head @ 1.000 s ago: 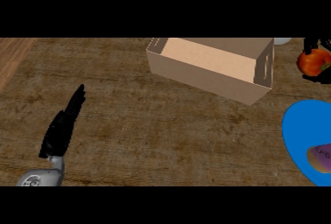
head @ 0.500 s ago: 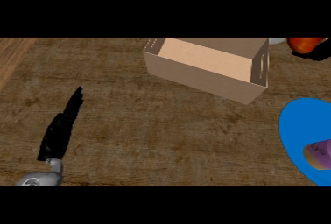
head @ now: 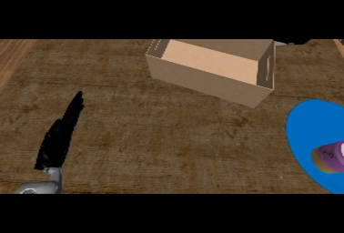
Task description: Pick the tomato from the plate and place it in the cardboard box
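Observation:
The open cardboard box (head: 216,69) stands at the top centre, and its inside shows nothing. The blue plate (head: 304,136) lies at the right edge. No tomato shows on it or anywhere else in view. My left hand (head: 60,136) rests at the lower left with straight fingers pointing up the counter, holding nothing. A dark sliver (head: 300,42) at the top edge, just beyond the box's far right corner, is all that shows of my right hand. What it holds is out of view.
A purple and brown object (head: 331,158) lies on the plate, cut off by the right edge. The wooden counter (head: 168,136) spreads between my left hand, the box and the plate. A lighter wood strip (head: 9,59) runs along the far left.
My right hand, which held the red tomato at the top right, has risen almost fully out of view and the tomato no longer shows. The view has shifted slightly. My left hand stays put.

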You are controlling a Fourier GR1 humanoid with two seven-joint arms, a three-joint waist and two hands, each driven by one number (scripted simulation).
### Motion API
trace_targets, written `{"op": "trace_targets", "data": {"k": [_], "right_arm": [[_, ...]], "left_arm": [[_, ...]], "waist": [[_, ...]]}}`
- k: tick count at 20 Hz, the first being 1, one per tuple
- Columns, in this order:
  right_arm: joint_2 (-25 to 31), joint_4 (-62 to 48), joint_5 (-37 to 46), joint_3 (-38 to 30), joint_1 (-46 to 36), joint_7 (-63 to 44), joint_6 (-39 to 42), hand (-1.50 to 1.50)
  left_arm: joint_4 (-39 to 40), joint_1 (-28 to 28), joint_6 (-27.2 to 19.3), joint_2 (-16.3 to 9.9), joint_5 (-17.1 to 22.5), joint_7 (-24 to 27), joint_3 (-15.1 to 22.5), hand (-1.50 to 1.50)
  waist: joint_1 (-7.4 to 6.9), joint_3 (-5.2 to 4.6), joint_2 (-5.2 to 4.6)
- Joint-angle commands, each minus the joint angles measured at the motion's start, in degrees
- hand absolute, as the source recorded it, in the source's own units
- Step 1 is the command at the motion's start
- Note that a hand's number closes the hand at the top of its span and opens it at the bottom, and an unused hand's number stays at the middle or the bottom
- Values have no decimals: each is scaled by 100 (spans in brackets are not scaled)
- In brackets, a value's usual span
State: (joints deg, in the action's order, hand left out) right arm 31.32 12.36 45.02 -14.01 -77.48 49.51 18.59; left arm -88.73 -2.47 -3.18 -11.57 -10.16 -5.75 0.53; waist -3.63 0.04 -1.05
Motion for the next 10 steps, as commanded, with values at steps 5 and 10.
{"op": "trace_targets", "data": {"k": [5, 10], "right_arm": [[-960, -195, 88, 150, -357, -507, -47, 150], [-1333, -319, 305, 362, -545, -903, -34, 150]], "left_arm": [[68, 3, -8, 6, -113, 44, 21, 0], [-220, -145, -1, 32, -23, -280, -33, 0]], "waist": [[47, -4, -4], [8, -3, -13]]}}
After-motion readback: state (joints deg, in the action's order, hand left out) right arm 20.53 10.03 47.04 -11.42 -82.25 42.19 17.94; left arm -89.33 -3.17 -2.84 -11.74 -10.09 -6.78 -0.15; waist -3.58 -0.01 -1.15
